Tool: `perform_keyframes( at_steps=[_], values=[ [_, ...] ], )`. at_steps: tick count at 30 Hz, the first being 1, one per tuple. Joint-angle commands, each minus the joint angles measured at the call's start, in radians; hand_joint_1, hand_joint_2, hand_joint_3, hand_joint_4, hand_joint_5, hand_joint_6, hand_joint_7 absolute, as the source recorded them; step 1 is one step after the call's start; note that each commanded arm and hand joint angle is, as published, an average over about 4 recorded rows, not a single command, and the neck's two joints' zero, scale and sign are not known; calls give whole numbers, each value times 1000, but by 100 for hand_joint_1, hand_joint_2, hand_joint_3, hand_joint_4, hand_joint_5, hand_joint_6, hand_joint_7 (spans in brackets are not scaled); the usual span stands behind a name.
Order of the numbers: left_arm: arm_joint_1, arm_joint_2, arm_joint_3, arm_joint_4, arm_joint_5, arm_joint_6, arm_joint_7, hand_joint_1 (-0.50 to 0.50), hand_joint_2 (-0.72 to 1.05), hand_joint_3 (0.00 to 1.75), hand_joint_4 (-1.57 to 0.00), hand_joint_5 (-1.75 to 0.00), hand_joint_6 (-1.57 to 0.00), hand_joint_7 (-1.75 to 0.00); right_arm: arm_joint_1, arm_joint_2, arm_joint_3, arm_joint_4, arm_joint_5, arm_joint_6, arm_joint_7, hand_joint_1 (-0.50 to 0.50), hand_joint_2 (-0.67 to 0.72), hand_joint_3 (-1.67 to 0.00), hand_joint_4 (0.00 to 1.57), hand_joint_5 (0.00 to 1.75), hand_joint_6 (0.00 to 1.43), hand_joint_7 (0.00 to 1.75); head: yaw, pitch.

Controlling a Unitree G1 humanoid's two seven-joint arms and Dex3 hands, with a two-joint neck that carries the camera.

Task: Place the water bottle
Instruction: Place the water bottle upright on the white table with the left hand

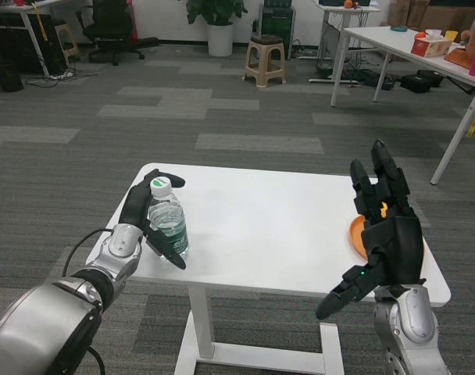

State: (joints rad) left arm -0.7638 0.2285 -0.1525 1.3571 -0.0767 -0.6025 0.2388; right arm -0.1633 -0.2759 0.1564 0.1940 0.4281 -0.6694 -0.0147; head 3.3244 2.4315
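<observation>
Left hand [144, 215] wrapped around a clear water bottle [168, 219] with a green-and-white cap, gripping it upright on the white table [261, 226] near the table's left edge, fingers in front and behind the label. Right hand [384, 226] raised over the table's right side, fingers spread and holding nothing, partly covering an orange dish [357, 234] at the right edge. Beyond, on grey carpet: a small stool [266, 59], a potted plant [218, 19], another white table [413, 51] with clutter.

clear water bottle [168, 220], green label; white table [261, 226].
</observation>
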Motion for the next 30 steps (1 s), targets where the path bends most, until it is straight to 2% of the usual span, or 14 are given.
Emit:
perform_keyframes(
  at_steps=[1,4,7,10,12,15,19,21,24,30],
  values=[
    [11,3,5,-12,-2,15,-6,-50,-46,7,0,-82,-13,-70,-4,1,2,1,5,-7,-1,-8,72,0,14,0,0,0,0,0],
    [11,3,6,-12,-5,22,-9,-50,-46,7,0,-54,-8,-58,-4,1,2,1,5,-7,-1,-8,72,0,14,0,0,0,0,0],
    [11,2,7,-12,-9,26,-13,-50,-46,0,0,-38,-2,-45,-3,1,2,1,5,-7,-1,-8,72,0,14,0,0,0,-1,-4],
    [11,2,8,-11,-21,31,-20,-50,-48,4,0,-31,0,-35,-2,1,2,1,5,-7,-1,-8,72,0,14,0,0,0,-1,-9],
    [11,2,7,-11,-31,36,-30,-50,-53,9,0,-33,0,-24,-2,1,2,1,5,-7,-1,-8,72,0,14,0,0,0,0,-8],
    [11,1,7,-12,-47,48,-42,-50,-59,4,0,-38,0,-10,-2,1,2,1,5,-7,-1,-8,72,0,14,0,0,0,0,-10],
    [14,1,8,-18,-76,51,-47,-50,-64,9,0,-33,0,-2,-3,1,2,1,5,-7,-1,-10,72,0,14,0,0,0,0,-12],
    [14,0,7,-23,-92,50,-52,-50,-64,9,0,-31,0,0,-4,1,2,1,5,-7,-1,-8,72,0,14,0,0,0,0,-12],
    [16,2,6,-37,-123,47,-74,-50,-64,9,0,-38,0,0,-4,1,2,1,5,-7,-1,-8,72,0,14,0,0,0,0,-11],
    [40,5,3,-116,-228,28,-111,-49,-64,9,0,-41,0,0,-3,1,2,1,5,-7,-1,-8,72,0,14,0,0,0,-2,-10]
  ],
)
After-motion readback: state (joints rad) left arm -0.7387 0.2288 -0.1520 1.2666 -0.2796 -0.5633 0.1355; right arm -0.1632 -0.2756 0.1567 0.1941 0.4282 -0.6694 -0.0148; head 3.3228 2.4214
